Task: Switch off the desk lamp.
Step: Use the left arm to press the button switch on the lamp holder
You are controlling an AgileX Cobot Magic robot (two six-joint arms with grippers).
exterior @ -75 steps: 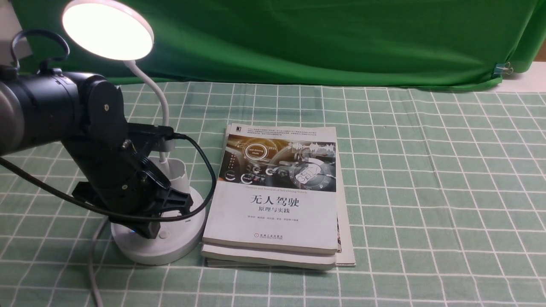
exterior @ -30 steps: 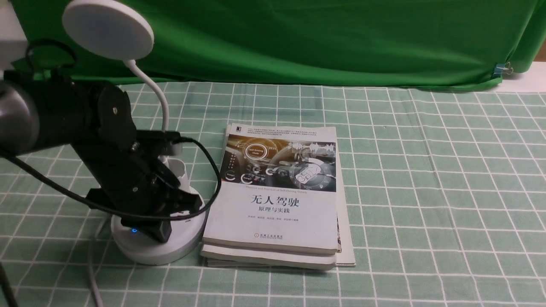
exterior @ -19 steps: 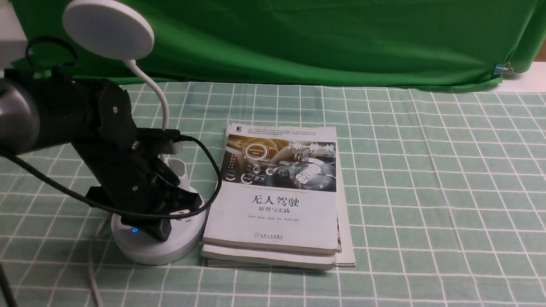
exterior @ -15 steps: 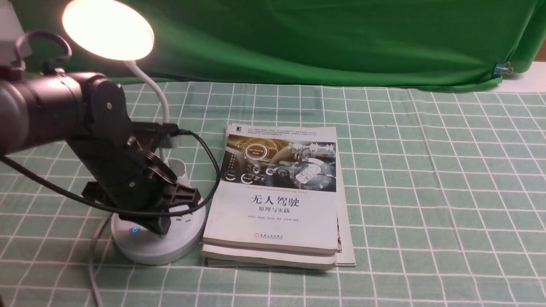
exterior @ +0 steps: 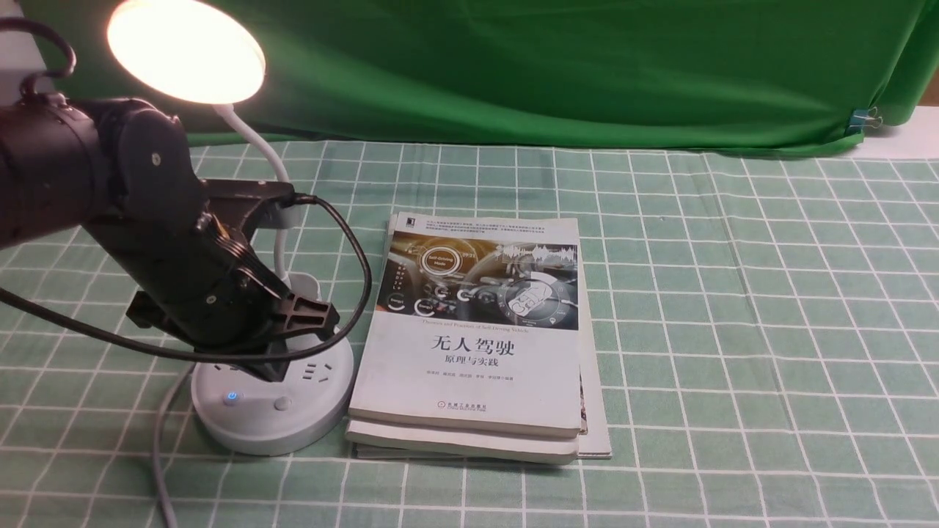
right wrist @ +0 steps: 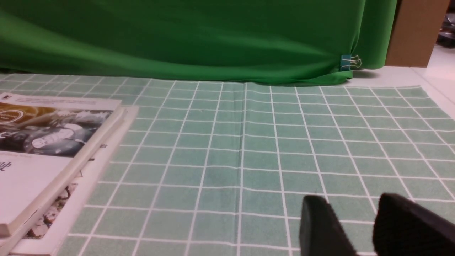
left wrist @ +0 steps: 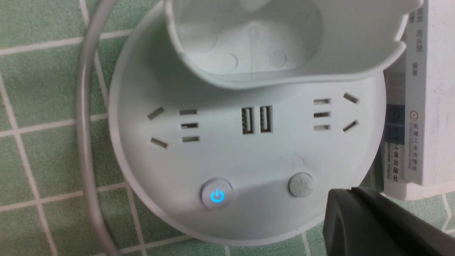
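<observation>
The desk lamp's round head (exterior: pixel 185 51) glows bright at the far left, on a thin bent neck above its white round base (exterior: pixel 293 429). The base carries a blue-lit power button (left wrist: pixel 217 195), a plain round button (left wrist: pixel 301 185), sockets and a cup holder (left wrist: pixel 284 42). My left gripper (exterior: pixel 273 370) hangs shut just above the base, touching nothing; its dark tip (left wrist: pixel 346 193) shows beside the plain button. My right gripper (right wrist: pixel 352 200) is open and empty low over the cloth, out of the front view.
A stack of books (exterior: pixel 477 352) lies right against the base's right side. The lamp's grey cable (exterior: pixel 158 455) runs from the base toward the table's front edge. A green checked cloth (exterior: pixel 733 330) covers the table, with a green backdrop (exterior: pixel 550 66) behind.
The lamp head was dark about a second ago and is lit again now. My left gripper has lifted off the base, uncovering both buttons.
</observation>
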